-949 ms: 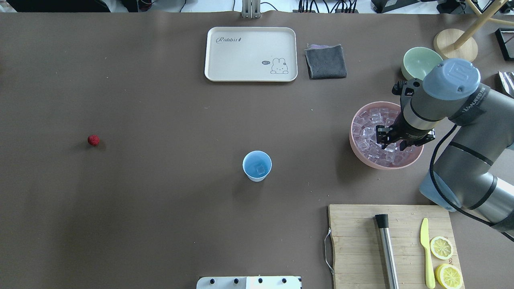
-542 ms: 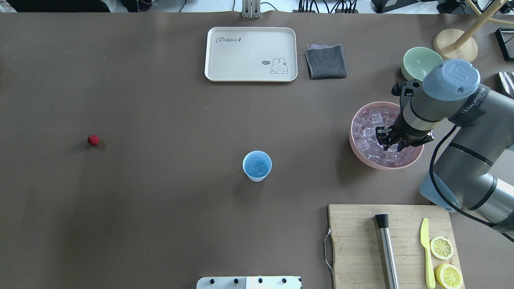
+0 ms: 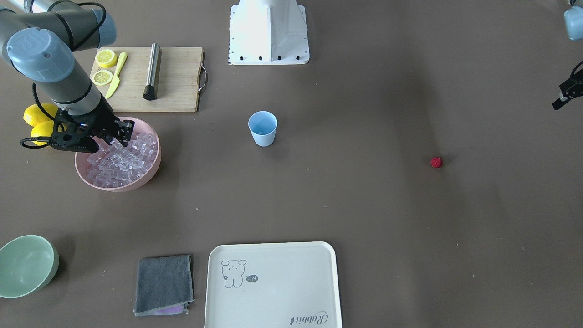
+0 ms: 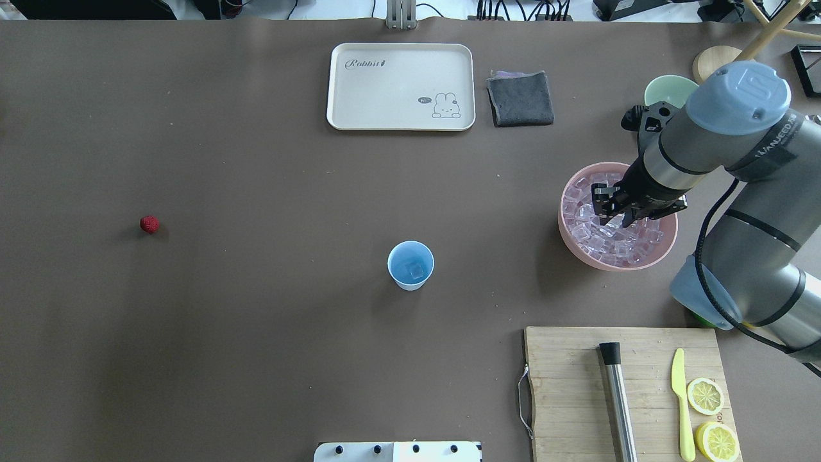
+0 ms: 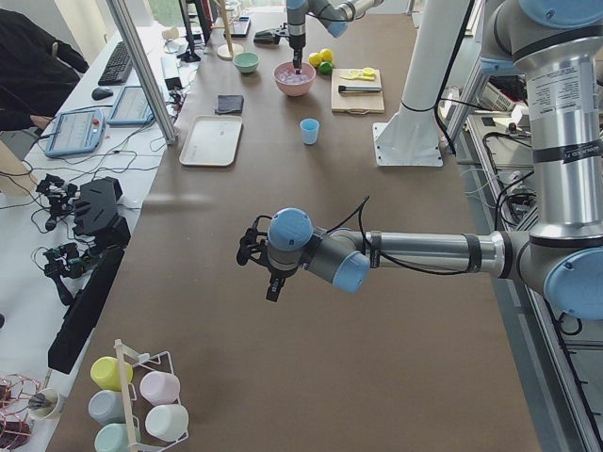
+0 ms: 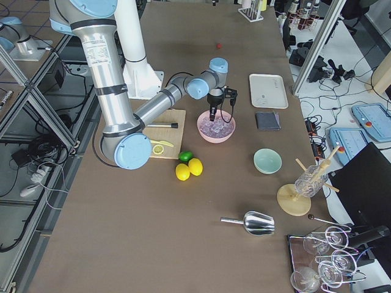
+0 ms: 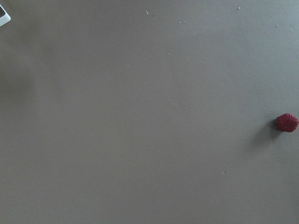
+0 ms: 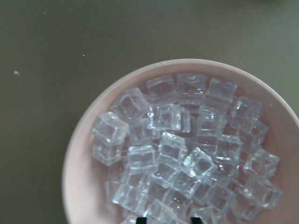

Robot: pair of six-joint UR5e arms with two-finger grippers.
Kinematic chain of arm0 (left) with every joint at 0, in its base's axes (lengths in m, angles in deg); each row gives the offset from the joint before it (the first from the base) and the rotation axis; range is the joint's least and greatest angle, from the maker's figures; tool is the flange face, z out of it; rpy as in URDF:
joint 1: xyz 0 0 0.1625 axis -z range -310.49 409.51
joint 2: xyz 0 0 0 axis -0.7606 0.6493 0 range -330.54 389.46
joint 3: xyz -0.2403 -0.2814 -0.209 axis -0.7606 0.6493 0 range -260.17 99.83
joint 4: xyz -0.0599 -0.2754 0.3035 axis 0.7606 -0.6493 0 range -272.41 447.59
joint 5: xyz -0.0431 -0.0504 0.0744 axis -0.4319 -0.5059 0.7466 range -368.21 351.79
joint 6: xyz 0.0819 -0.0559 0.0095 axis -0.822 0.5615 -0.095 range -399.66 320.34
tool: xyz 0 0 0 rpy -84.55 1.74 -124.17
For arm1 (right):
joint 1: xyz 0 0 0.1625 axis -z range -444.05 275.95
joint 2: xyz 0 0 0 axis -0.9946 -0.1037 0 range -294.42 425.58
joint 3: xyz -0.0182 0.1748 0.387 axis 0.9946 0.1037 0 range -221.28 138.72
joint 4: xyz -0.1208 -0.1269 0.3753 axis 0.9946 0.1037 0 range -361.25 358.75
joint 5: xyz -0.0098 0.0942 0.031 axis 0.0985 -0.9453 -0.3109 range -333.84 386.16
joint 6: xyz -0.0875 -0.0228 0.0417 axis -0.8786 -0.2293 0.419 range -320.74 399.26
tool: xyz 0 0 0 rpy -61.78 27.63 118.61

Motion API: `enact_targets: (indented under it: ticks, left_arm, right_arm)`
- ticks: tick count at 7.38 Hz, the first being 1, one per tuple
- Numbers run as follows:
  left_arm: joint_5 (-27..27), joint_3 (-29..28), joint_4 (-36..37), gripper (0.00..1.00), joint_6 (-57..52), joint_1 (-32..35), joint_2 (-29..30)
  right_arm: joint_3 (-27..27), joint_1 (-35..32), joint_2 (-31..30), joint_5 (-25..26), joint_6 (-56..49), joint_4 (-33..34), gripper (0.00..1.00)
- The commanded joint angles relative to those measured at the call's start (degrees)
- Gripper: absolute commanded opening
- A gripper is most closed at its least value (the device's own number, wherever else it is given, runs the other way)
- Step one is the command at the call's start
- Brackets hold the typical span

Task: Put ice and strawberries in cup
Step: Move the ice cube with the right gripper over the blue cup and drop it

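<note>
The pink bowl [image 4: 562, 221] at the right holds a pile of clear ice [image 4: 596, 242], also seen in the right wrist view [image 8: 173, 144]. My right gripper [image 4: 612, 212] hangs just above the pile, its fingers close together on an ice cube; only the fingertips [image 8: 149, 219] show at the wrist view's bottom edge. The light blue cup [image 4: 410, 264] stands upright mid-table with one ice cube [image 4: 417, 270] inside. The red strawberry [image 4: 149, 224] lies alone far left and shows in the left wrist view [image 7: 287, 122]. My left gripper [image 3: 559, 101] is high and off to the side; its state is unclear.
A cream tray [image 4: 401, 86], a grey cloth [image 4: 520, 98] and a pale green bowl [image 4: 667, 93] sit along the far edge. A cutting board [image 4: 571, 385] at the near right carries a metal muddler [image 4: 619, 401], a yellow knife [image 4: 682, 404] and lemon halves [image 4: 705, 396].
My right gripper dipped into the ice pile, then rose and shifted slightly toward the far side of the bowl. The cup and the strawberry have not moved.
</note>
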Motion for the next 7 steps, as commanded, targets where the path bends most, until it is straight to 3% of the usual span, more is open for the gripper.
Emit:
enact_targets:
  ticks: [1,3,5,7]
  left_arm:
    - [-0.5,-0.1,0.0,0.97,-0.1,0.0,0.0]
    - [-0.5,-0.2,0.0,0.97,-0.1,0.0,0.0]
    - [-0.5,0.1,-0.1,0.97,-0.1,0.1,-0.1]
    - [-0.5,-0.1,-0.1,0.97,-0.1,0.0,0.0]
  right_arm:
    - [-0.5,4.6,9.6,0.6,4.8,5.7,0.0]
    - [1.6,10.2,16.7,3.3,12.3,6.3,0.0]
    - [8.2,15.4,24.5,6.7,18.0,6.0,0.0]
    - [10.1,18.3,25.6,8.2,21.0,2.8,0.0]
